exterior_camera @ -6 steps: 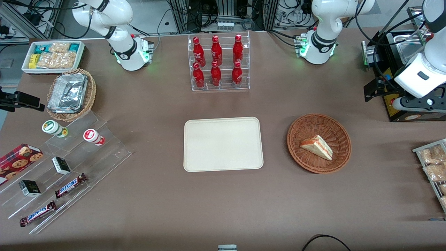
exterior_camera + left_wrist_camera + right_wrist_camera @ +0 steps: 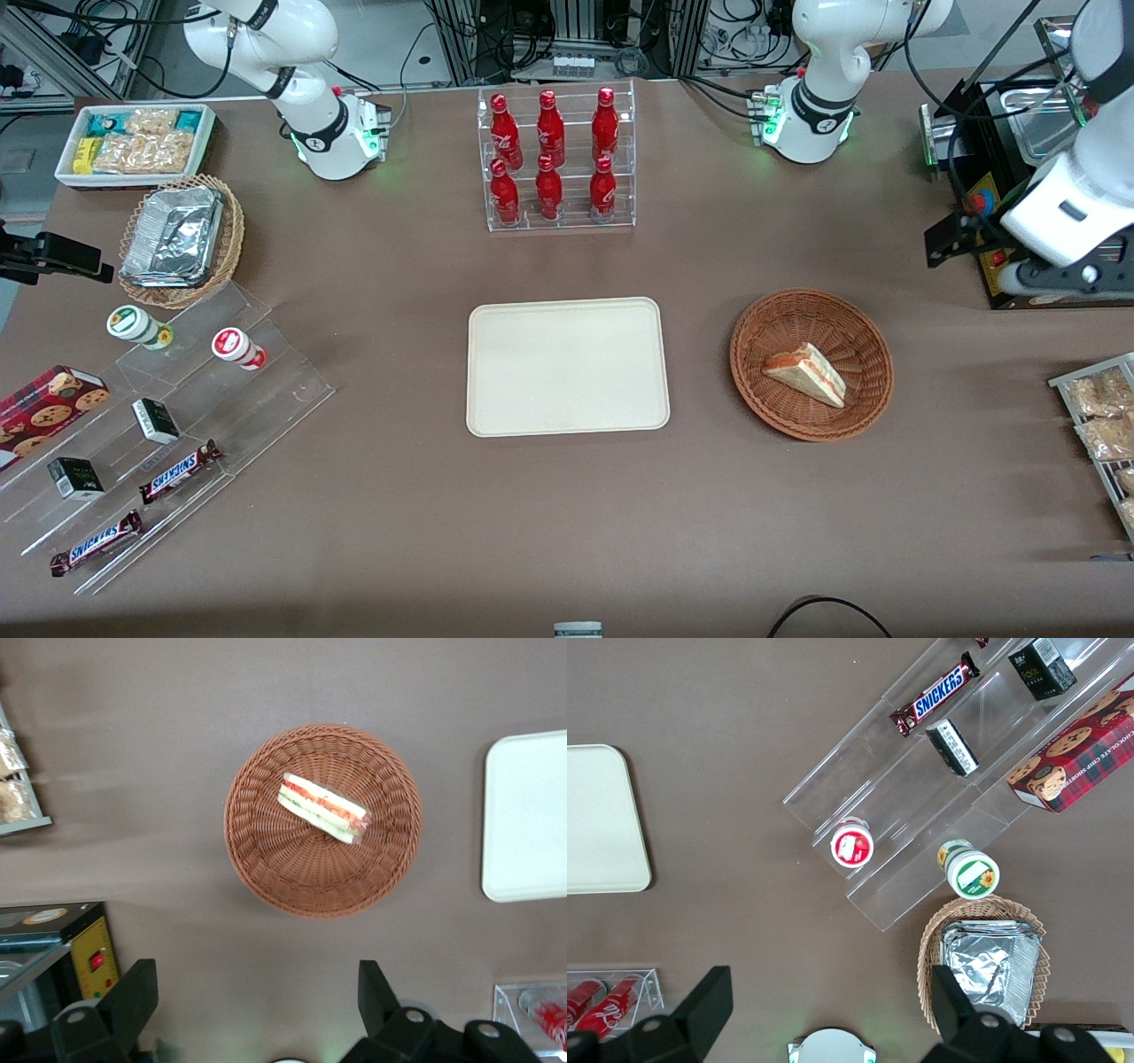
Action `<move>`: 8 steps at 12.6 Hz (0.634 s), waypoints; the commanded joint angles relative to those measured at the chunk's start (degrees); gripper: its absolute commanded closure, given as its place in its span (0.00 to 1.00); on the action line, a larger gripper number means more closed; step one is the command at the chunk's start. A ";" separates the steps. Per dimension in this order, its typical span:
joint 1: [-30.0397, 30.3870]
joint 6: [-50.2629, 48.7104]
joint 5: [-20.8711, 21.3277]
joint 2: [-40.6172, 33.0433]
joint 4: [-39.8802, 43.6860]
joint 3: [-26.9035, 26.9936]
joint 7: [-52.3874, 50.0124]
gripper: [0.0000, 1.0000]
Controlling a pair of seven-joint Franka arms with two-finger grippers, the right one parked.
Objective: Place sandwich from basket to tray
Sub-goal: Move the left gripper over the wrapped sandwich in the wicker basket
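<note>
At the front view's right edge, the half-cropped gripper (image 2: 252,1005), fingers spread, hangs above the table; sandwich (image 2: 808,374) lies in basket (image 2: 864,337), tray (image 2: 567,367) bare.

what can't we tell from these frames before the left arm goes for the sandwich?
- Gripper, left wrist view: open, clear of the basket; the picture edge cuts off its body.
- Gripper in front view: half seen; the picture edge cuts it off at the working arm's end of the table.
- Sandwich underside: hidden against the basket weave in both views.
- Tray: cut off by the wrist picture's edge.
</note>
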 commanded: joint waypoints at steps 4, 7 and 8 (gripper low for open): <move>-3.48 22.33 0.68 1.33 -17.33 -0.61 -24.07 0.00; -4.36 32.30 0.15 0.72 -25.17 -0.70 -35.69 0.00; -4.37 34.23 -0.20 0.98 -26.31 -0.70 -38.24 0.00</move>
